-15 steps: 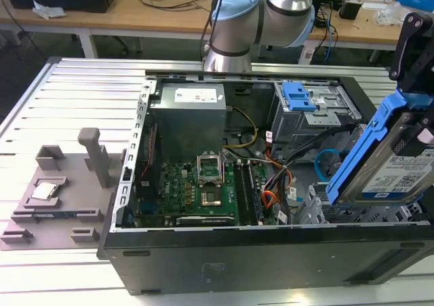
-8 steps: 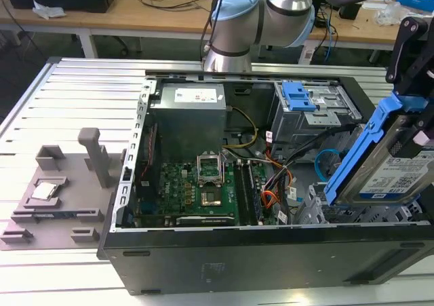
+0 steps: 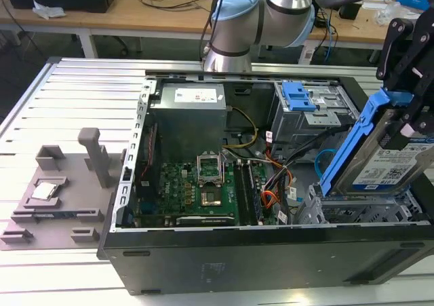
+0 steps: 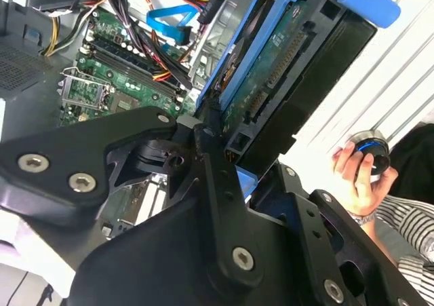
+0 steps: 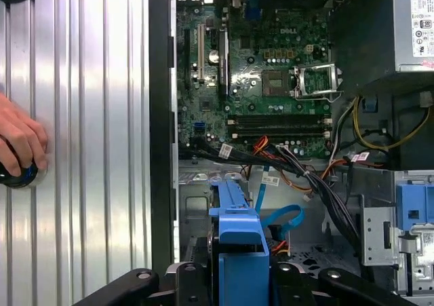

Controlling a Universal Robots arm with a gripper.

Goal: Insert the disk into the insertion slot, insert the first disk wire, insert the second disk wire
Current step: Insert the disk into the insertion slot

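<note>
Tool [image 3: 409, 119] clamped on blue-framed disk [image 3: 383, 160], white coded label showing, tilted above grey insertion slot [image 3: 319, 211]

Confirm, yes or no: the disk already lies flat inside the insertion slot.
No: in the exterior view the disk stands tilted in the gripper, above the insertion slot, not lying inside it.

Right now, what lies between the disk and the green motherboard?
In the exterior view, the bundled orange-red-black wires and the looping light-blue second disk wire lie between disk and motherboard.
</note>
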